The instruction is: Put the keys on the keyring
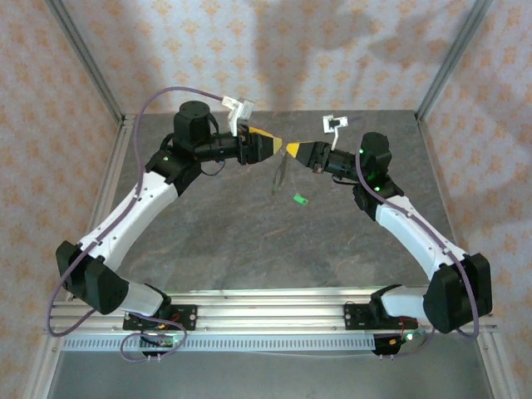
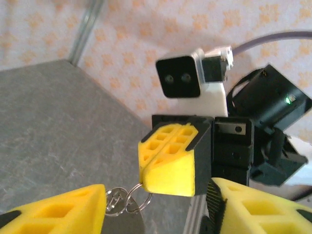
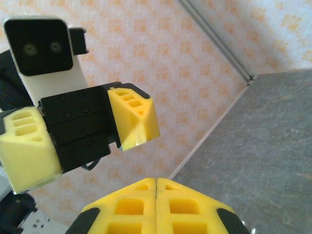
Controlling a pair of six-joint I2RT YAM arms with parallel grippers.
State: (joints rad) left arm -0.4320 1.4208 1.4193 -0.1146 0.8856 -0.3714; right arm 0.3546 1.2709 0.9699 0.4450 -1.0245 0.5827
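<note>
While your right claw (image 2: 163, 158) is pressed together on the keyring (image 2: 135, 199), a thin wire loop caught at its yellow tip, your left claw (image 1: 273, 142) stands apart, one finger on either side of the loop and gripping nothing. Both claws meet nose to nose in mid-air, well above the table (image 1: 208, 241). A round metal piece and a grey strap hang just beside the loop and below the right claw's tip, near the inner face of one left finger (image 2: 63, 209). Whether any key is already threaded onto the loop is too small to tell. From above, the loop dangles as a pale sliver between the two claw tips, and a small green item (image 1: 300, 199) lies apart on the table beneath.

Step in hand (judged): a handover, with the right claw just closed on the keyring and the left opening away from it.

Next move (judged): close your left claw on the hanging keyring again, then open the right. This calls for a slow, fine approach, because the loop hangs free and will likely swing at a touch. It also calls for a firm right-hand hold until the left has closed, so that the keyring does not drop to the table.
</note>
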